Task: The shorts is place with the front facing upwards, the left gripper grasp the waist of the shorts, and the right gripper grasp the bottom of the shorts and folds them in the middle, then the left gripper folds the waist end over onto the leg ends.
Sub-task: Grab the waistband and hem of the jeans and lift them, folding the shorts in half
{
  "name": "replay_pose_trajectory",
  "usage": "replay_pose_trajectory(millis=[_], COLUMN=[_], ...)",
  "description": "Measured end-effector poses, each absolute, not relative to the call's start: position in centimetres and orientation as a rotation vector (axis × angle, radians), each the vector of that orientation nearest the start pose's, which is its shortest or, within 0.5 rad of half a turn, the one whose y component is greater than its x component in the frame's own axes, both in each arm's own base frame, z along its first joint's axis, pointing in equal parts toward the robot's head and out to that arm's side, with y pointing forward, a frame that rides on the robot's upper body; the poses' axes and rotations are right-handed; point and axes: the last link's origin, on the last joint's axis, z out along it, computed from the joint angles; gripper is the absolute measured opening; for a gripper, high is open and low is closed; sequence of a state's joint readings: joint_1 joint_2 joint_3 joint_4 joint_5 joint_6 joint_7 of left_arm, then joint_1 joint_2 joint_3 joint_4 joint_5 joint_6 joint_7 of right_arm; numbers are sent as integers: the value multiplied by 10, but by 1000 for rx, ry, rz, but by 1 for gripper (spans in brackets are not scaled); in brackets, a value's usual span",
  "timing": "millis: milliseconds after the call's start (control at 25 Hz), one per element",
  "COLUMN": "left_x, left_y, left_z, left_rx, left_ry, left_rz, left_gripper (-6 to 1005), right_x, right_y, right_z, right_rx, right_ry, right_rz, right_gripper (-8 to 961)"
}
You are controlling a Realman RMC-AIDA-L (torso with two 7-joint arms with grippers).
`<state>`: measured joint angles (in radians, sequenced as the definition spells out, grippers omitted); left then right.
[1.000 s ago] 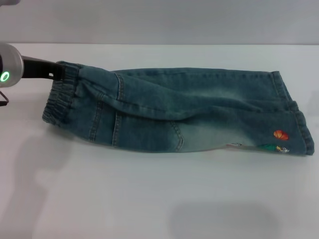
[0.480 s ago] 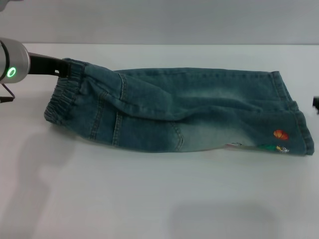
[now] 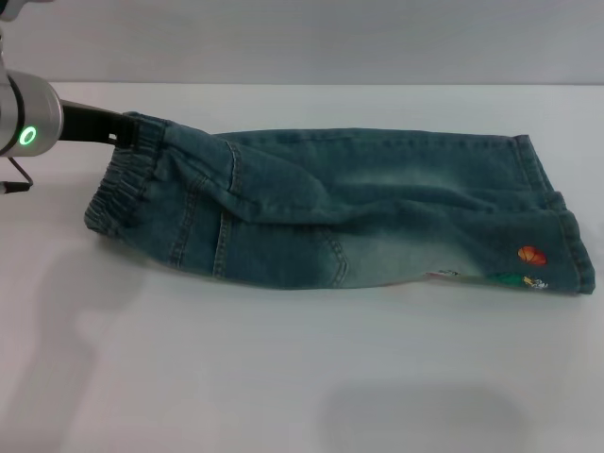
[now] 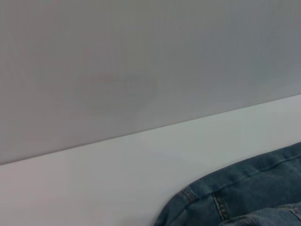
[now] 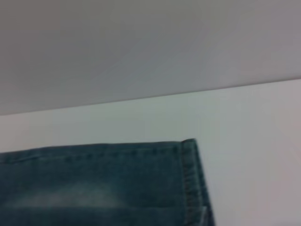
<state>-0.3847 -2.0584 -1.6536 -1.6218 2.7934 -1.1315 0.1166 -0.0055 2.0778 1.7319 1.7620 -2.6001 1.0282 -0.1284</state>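
**Folding of the shorts half done, waist end held at the left**

Lying across the white table (image 3: 283, 377), the shorts (image 3: 359, 208) are seen folded lengthwise in the head view, with the bare tabletop stretching in front of them on the near side. Along the near edge of the denim, a pale faded patch is shown at the middle, and the small colourful cartoon patch (image 3: 530, 266) is found near the right end. Just beside that patch, the leg ends (image 3: 566, 226) are laid flat on the table, their straight stitched hems stacked one over the other and pointing to the robot's right. At the opposite end, the puckered elastic waistband (image 3: 118, 184) is turned to the robot's left, and its far corner is raised slightly off the surface. That far corner is met by the left gripper (image 3: 115, 132), whose black tip is pressed against the waistband; the prongs are clamped on the cloth. Behind it, the silver-grey arm with its green ring light (image 3: 28, 137) is seen at the left edge of the view. Farther back, the table's far edge is met by a plain grey wall (image 3: 302, 38). No part of the right gripper is shown; only a hem corner (image 5: 188, 160) appears in its wrist view.
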Motion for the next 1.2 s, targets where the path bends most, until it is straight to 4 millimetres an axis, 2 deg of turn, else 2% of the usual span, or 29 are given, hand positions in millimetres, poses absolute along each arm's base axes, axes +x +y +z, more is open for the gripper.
replay_pose_trajectory(millis=[320,760,1200], left_x=[-184,-178,-175], left_y=[377,379,380], left_z=[50,49,47], left_rx=[-2011,-2023,-2034], left_ry=[-1002,-988,-976], left_rz=[42,37,38], left_gripper=[27,27,26], right_x=[276,275,285], right_y=[305,306,320], right_z=[80,74,63], right_rx=[-1734,-1752,-1771], right_ry=[1322,1332,1329], right_rz=[88,84,60], right_gripper=[318,725,725])
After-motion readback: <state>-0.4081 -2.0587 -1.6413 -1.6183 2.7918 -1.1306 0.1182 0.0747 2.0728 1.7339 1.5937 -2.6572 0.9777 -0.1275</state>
